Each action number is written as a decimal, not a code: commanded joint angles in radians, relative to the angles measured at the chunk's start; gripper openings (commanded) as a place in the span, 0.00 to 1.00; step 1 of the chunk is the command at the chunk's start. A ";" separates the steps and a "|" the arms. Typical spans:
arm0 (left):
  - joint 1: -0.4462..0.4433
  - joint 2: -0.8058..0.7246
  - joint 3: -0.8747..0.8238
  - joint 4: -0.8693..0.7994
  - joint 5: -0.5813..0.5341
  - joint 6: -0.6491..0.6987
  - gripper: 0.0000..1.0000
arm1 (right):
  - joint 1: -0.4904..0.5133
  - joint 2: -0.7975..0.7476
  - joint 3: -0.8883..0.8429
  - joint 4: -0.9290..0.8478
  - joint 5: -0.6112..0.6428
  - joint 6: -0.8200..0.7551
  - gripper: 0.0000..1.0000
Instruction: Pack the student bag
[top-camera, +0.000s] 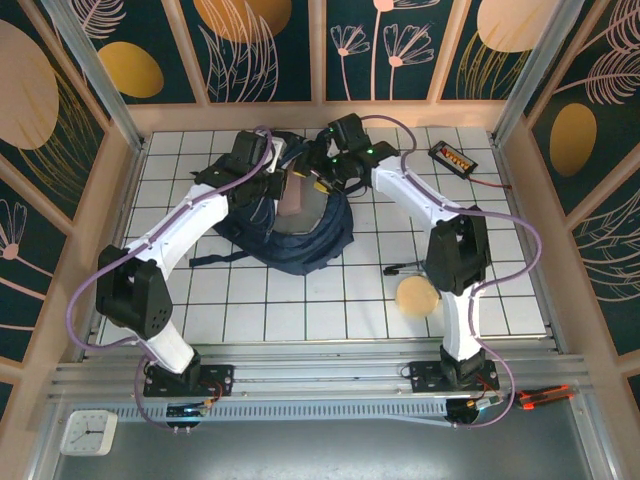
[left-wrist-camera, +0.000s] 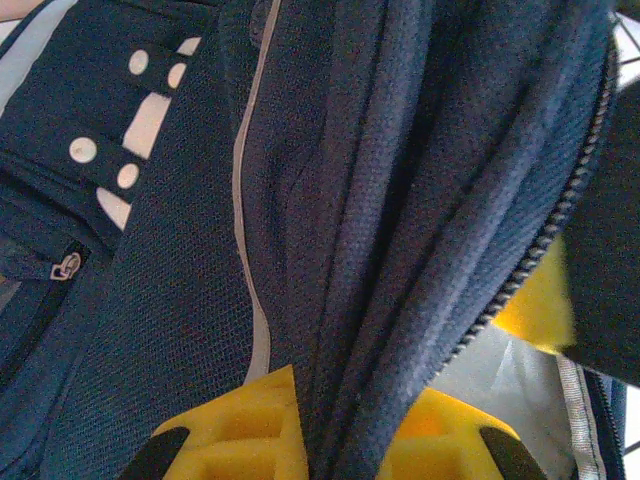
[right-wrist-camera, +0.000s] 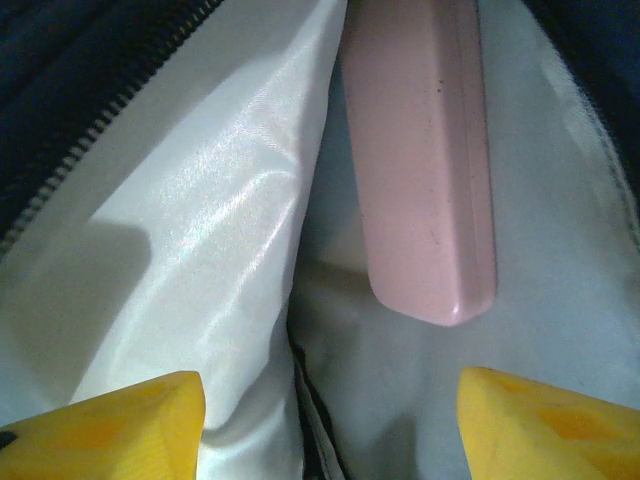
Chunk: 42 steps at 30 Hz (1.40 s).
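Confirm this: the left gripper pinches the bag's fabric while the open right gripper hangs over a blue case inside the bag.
Not quite: the case is pink, not blue; the right wrist view shows it. The left gripper does pinch the student bag, and the right gripper hangs open.

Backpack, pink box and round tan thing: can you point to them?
backpack (top-camera: 292, 256), top external view, navy lower fabric.
pink box (right-wrist-camera: 420, 170), right wrist view, middle of its face.
round tan thing (top-camera: 416, 297), top external view, its centre.
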 joint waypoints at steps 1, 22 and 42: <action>0.011 -0.055 -0.021 0.172 0.031 -0.020 0.00 | -0.008 -0.078 -0.035 -0.076 0.032 -0.042 0.68; 0.014 -0.038 -0.037 0.196 0.126 0.011 0.00 | -0.257 -0.475 -0.381 -0.760 0.500 -0.302 0.85; 0.014 -0.066 -0.098 0.251 0.135 -0.025 0.00 | -0.243 -0.445 -0.642 -0.738 0.569 -0.364 0.85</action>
